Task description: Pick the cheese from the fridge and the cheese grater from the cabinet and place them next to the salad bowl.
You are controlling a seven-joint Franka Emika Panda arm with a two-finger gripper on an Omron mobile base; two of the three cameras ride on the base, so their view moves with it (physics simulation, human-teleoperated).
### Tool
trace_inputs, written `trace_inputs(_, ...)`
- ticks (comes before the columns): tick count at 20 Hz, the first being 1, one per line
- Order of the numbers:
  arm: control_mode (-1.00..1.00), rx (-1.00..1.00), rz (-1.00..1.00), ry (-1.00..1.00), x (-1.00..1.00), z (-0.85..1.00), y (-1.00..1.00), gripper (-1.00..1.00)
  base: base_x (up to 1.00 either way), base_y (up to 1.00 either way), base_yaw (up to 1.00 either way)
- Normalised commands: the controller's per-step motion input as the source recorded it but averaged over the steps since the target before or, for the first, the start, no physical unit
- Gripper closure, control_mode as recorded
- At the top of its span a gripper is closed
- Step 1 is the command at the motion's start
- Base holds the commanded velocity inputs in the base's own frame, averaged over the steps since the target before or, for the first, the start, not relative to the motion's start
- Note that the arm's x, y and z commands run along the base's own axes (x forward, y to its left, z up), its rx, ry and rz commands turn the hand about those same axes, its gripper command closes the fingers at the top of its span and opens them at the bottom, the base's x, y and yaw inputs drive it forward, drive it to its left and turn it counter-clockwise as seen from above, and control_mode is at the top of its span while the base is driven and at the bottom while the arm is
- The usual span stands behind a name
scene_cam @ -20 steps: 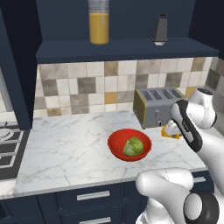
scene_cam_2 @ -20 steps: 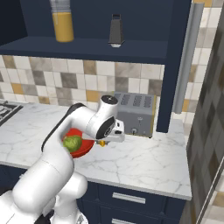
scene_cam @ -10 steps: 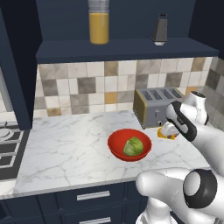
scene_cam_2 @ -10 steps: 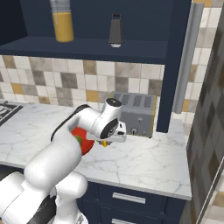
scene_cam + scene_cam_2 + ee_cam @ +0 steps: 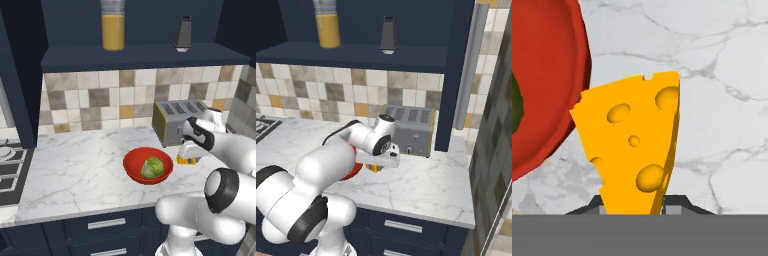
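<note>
Left base view: gripper (image 5: pixel 187 156) low over marble counter (image 5: pixel 80 170), pinching cheese (image 5: pixel 186 160) at 3 o'clock of salad bowl (image 5: pixel 148 166), just beside rim. Toaster (image 5: pixel 176 121) behind. Cheese grater (image 5: pixel 183 34) on cabinet (image 5: pixel 140 56) shelf, at 3 o'clock of juice jar (image 5: pixel 113 27).

Right base view: cheese (image 5: pixel 373 167) under gripper (image 5: pixel 376 164); cheese grater (image 5: pixel 388 34) at 12 o'clock.

Hand view: fingers (image 5: pixel 674 204) flank cheese (image 5: pixel 632 145); salad bowl (image 5: pixel 547 75) at 9 o'clock.

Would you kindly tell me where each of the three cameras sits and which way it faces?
Left base view: behind the arm's left, facing the counter; arm at lower right.
Right base view: behind its right, facing the toaster; arm at lower left.
Hand view: on the hand, looking down the gripper at the cheese.
Both base views share the salad bowl, cheese grater.
</note>
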Motion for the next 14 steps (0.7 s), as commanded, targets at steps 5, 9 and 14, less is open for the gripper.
trace_inputs(5, -1.00, 0.01, 0.00, 0.07, 0.20, -0.22, 0.00, 1.00, 0.00, 0.00, 0.00)
trace_inputs(9, -1.00, 0.07, 0.00, 0.00, 0.20, -0.14, 0.00, 1.00, 0.00, 0.00, 0.00)
trace_inputs(14, -1.00, 0.05, 0.00, 0.00, 0.21, -0.24, 0.04, 1.00, 0.00, 0.00, 0.00)
